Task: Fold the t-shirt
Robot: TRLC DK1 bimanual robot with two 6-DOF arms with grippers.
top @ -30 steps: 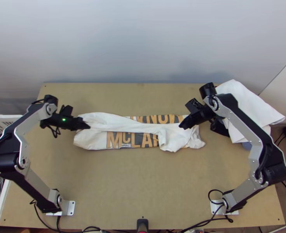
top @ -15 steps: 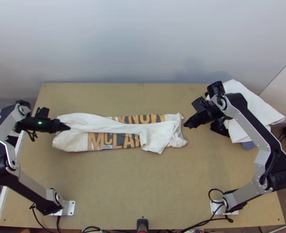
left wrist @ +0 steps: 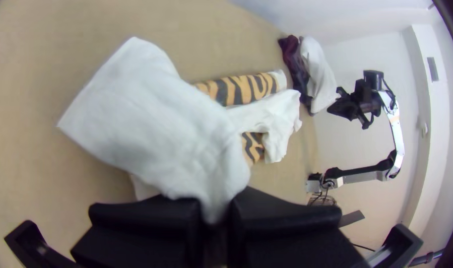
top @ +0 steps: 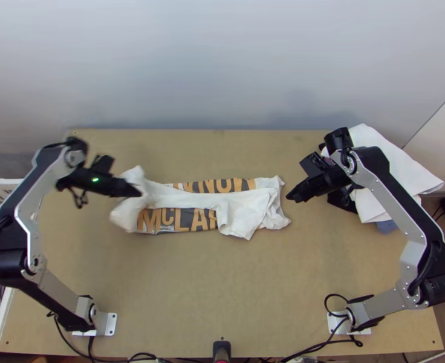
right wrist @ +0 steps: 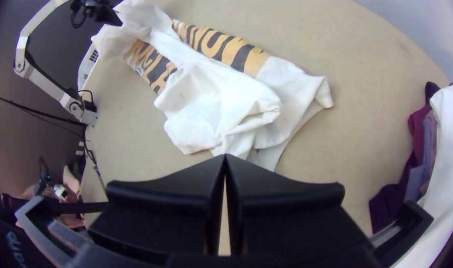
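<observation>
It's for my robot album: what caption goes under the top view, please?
Left gripper pinches one end of a white T-shirt on the table; right gripper hovers by the other end.

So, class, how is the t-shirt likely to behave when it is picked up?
Probably floppy: the t-shirt narrows into a bunch at the left gripper. Its folds may slip loose, since its layers lie rumpled and uneven.

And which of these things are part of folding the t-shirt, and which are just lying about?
Part of the job:
- t-shirt, in a long strip on the table
- left gripper, pinching one end
- right gripper, shut, just off the other end

Just lying about:
- pile of cloths at the table's far right corner
- white basket at the left, with cloth inside
</observation>
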